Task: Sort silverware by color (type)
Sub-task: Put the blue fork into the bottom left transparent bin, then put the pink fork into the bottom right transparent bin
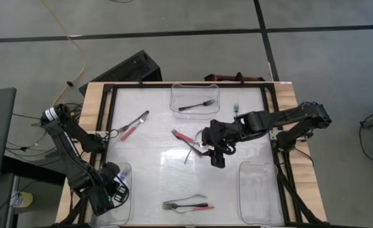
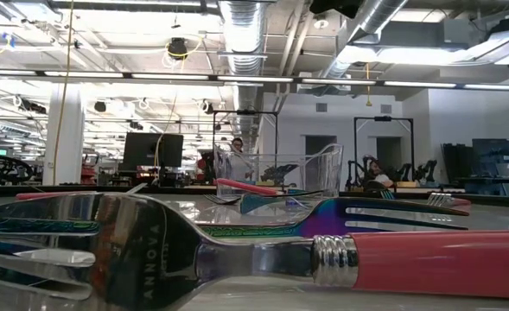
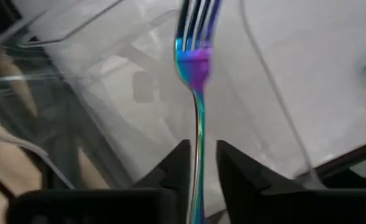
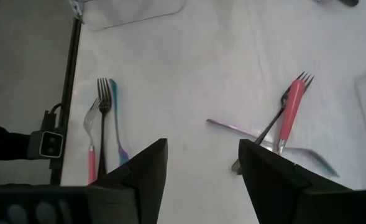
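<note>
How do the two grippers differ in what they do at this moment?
The left gripper is opening to release an iridescent fork over the bin at the table's near left corner; the right gripper is open and holds nothing. The left one is at the table's edge; the right one hovers near the middle, by a crossed pile of utensils.

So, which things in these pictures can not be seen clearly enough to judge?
- Left gripper: it is releasing a rainbow fork over the left bin; in the high view the arm covers part of both.
- Right gripper: open above the table; the high view blurs the crossed pile beside it.
- Low view: a pink-handled fork fills the front and hides the table.
- Small blue piece: too small to name.
</note>
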`<state>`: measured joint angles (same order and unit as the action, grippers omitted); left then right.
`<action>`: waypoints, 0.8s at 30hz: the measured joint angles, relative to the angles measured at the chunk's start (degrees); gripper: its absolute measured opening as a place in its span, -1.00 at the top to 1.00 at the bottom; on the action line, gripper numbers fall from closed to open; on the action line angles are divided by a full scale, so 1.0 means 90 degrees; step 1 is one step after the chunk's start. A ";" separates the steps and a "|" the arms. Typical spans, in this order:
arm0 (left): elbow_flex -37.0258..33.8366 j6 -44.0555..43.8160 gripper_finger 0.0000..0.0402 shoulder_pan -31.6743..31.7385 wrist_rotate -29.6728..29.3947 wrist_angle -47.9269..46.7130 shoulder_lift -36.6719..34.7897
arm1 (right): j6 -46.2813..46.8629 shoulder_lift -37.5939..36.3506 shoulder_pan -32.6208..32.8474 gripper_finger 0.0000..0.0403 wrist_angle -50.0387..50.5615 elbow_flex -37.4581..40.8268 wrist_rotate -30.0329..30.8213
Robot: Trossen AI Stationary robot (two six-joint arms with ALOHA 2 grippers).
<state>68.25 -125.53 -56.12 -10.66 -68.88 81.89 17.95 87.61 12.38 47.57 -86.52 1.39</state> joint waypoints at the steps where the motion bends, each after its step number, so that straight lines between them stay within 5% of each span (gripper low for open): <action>1: 0.0000 0.0042 0.57 0.0010 0.0070 0.0002 0.0000 | 0.0023 0.0000 0.0029 -0.10 0.0040 0.0000 0.0000; 8: -0.0005 0.0594 0.13 0.0138 0.0654 -0.0087 -0.0052 | 0.0243 -0.0002 0.0209 -0.10 0.0103 0.0000 0.0000; 13: -0.0005 0.1495 0.04 0.0482 0.0534 0.0028 -0.0452 | 0.0301 -0.0002 0.0321 -0.10 0.0114 0.0000 0.0001; 19: -0.0002 0.3364 0.07 0.1088 -0.1154 0.0865 -0.0926 | 0.0360 -0.0002 0.0466 -0.10 0.0405 0.0000 0.0001; 22: -0.0002 0.4789 0.08 0.1685 -0.2321 0.1837 -0.0962 | 0.0462 -0.0002 0.0528 -0.10 0.0454 0.0000 0.0002; 24: 0.0000 0.6116 0.08 0.2196 -0.2438 0.2542 -0.0880 | 0.0740 0.0014 0.0545 -0.10 0.0510 0.0000 0.0002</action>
<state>68.25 -70.48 -36.36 -32.60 -46.00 73.97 24.61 87.74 17.28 52.16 -86.52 1.41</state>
